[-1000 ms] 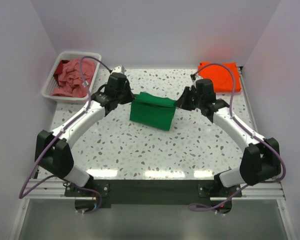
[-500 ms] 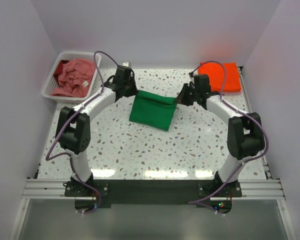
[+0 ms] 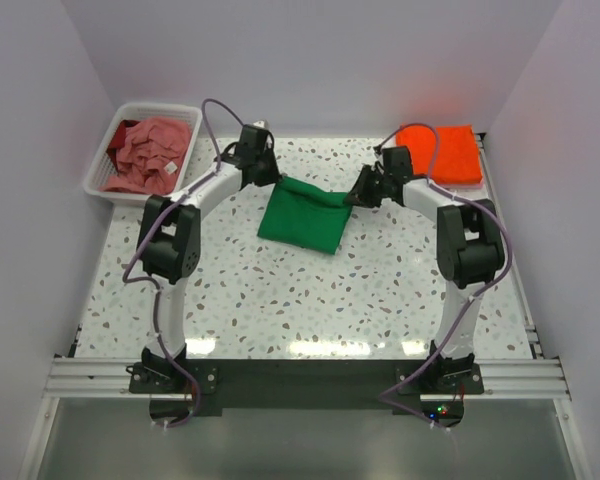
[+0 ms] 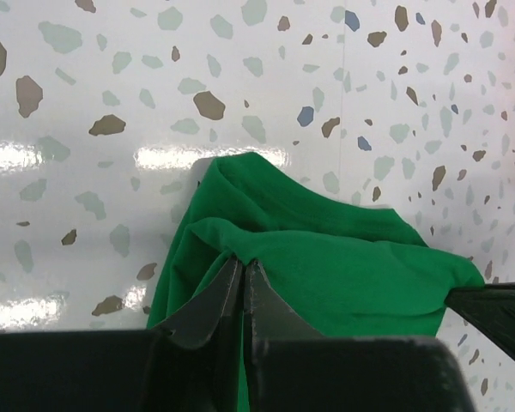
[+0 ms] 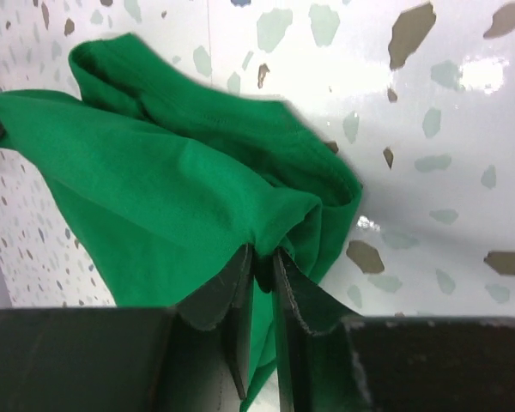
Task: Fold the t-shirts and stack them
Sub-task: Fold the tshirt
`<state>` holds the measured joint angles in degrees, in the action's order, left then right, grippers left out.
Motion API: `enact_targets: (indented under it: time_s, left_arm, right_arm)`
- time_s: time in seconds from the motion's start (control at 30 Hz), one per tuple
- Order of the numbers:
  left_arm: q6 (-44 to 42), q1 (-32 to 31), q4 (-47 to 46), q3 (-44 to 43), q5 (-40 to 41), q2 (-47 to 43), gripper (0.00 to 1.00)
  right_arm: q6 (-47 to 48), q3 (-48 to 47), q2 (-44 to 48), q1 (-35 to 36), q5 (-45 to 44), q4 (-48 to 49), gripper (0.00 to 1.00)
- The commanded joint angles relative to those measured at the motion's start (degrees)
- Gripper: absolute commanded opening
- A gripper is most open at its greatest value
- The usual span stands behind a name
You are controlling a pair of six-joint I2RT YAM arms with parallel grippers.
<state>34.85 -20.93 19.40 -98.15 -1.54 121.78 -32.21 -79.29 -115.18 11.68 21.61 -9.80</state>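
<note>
The green t-shirt [image 3: 302,222] is soft matte cotton folded into a thick, roughly square pad, and it lies on the glossy white speckled table [image 3: 280,300] in the middle of its back half. The far edge sags in a loose curve between the two grippers. The left gripper [image 3: 277,178] has its thin black fingers pressed together on the far left corner, where the cloth bunches into rounded folds. The right gripper [image 3: 352,198] pinches the far right corner, with a sliver of green showing between its nearly closed fingers and the hem rolled up thick around them. The orange t-shirt [image 3: 442,152] sits as a flat, smooth folded rectangle at the far right corner of the table. The pink t-shirt [image 3: 148,152] is crumpled in the white slatted plastic basket [image 3: 120,196] at the far left. Compared with a second ago, both arms have reached out and come down, their elbows lower and farther in from the table's sides than before. The grippers have reached farther back, and the green pad has barely shifted.
</note>
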Motion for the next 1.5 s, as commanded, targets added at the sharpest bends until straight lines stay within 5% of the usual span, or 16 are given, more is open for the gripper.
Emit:
enact_targets:
  time_s: [0.0, 0.17, 0.27, 0.3, 0.37, 0.73, 0.93, 1.47]
  left_arm:
    - [-1.27, 1.24, 0.72, -4.85, -2.41, 1.88, 0.14]
    - [-1.89, 1.33, 1.08, -6.01, -3.38, 1.54, 0.62]
    - [-2.16, 1.33, 0.29, -3.99, -3.73, 0.04, 0.82]
    - [-2.33, 1.33, 0.03, -3.28, -3.91, -1.26, 0.87]
    - [-2.16, 1.33, -0.85, -0.92, -4.43, -3.29, 1.0]
    - [-0.05, 0.89, -8.14, 9.47, -10.94, -8.75, 1.0]
    - [1.01, 0.8, -11.47, 6.66, -16.82, -4.62, 1.0]
    - [0.66, 0.8, -11.31, -3.98, -17.01, 7.95, 1.0]
  right_arm:
    - [0.13, -4.82, -1.8, -0.61, 2.38, 0.93, 0.28]
    - [0.13, -6.75, -2.16, -0.78, 1.87, -0.21, 0.46]
    - [0.65, -6.67, -0.58, -0.96, 2.04, -0.74, 0.73]
    - [1.09, -6.06, 0.12, -0.96, 2.3, -0.66, 0.98]
    - [1.44, -4.66, 2.4, -0.96, 2.39, -0.48, 0.99]
    - [1.36, 3.7, 10.5, 1.32, 8.27, 2.95, 0.98]
    - [0.57, 0.89, 6.63, 2.2, 9.25, 3.39, 0.99]
    - [-0.93, -11.4, -5.49, 2.21, 3.01, 1.11, 0.99]
